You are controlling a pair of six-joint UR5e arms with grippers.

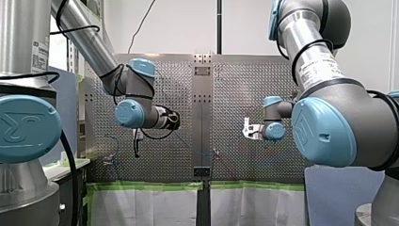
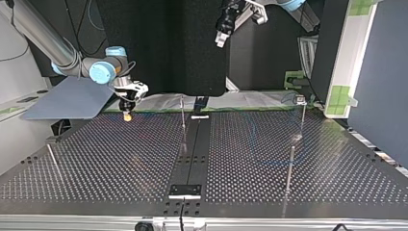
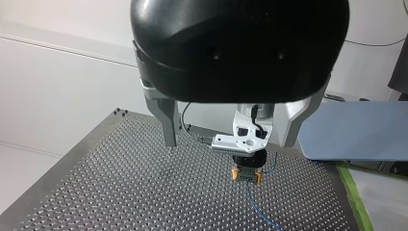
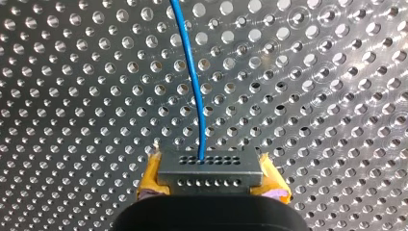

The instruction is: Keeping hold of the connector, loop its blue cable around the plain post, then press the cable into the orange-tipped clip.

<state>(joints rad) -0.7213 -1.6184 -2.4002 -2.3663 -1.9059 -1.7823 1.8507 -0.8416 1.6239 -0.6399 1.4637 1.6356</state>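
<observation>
My right gripper (image 4: 210,179) has its yellow pads (image 4: 150,177) shut on a grey connector (image 4: 210,166). The blue cable (image 4: 192,77) runs from the connector's face out over the perforated table. In the top view this gripper (image 2: 127,114) hangs low over the table's far side at the view's left. My left gripper (image 3: 230,143) is open with nothing between its metal fingers (image 3: 168,126). It hovers high above the table (image 2: 222,34), looking down on my right gripper (image 3: 246,174) and the cable (image 3: 257,211). A thin post (image 2: 183,115) stands near the centre strip.
More thin posts stand at the top view's right (image 2: 290,166) and left (image 2: 52,159). A post with a small box head (image 2: 300,100) stands at the far right. A dark centre strip (image 2: 192,149) divides the table. Green tape (image 2: 250,109) lines the far edge.
</observation>
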